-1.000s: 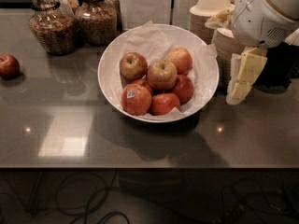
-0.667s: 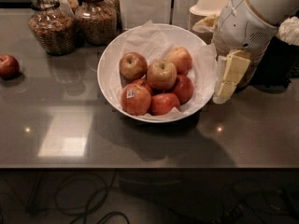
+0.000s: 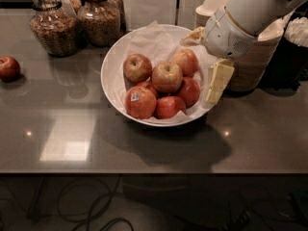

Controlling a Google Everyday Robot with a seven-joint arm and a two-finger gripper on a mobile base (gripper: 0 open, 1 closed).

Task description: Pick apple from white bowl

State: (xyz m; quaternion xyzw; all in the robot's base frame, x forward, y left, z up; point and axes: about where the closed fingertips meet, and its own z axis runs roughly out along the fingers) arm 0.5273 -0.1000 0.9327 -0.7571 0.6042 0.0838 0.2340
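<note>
The dark grey table (image 3: pixel 269 138) fills most of the frame, with a pale rectangle of reflected light on it at lower left. Below its front edge, dark cables (image 3: pixel 86 206) lie on the floor.

The robot's white arm (image 3: pixel 250 13) comes in from the upper right corner and slants down toward the centre. The gripper (image 3: pixel 217 83), cream-coloured, hangs at the arm's lower end over the right rim of the white bowl (image 3: pixel 108 76), just beside the apples and above the paper lining. It is open, and nothing can be seen in its hold.

The white bowl sits at the centre of the frame, wide and shallow, lined with crinkled white paper (image 3: pixel 154 40) that stands up along the far side. The apples (image 3: pixel 167 77) are heaped in the middle of it, red with yellowish patches, touching one another. The front left apple bears a small sticker (image 3: pixel 135 96).

Behind the gripper, at the right, stands a stack of beige paper bowls (image 3: pixel 252 57), partly hidden by the arm. A second pale stack (image 3: pixel 216 4) stands further back. In the upper left are two glass jars (image 3: pixel 55 25), side by side, filled with something brown and grainy.

A lone red apple (image 3: pixel 8 68) rests on the table at the far left edge, well apart from the white bowl.
</note>
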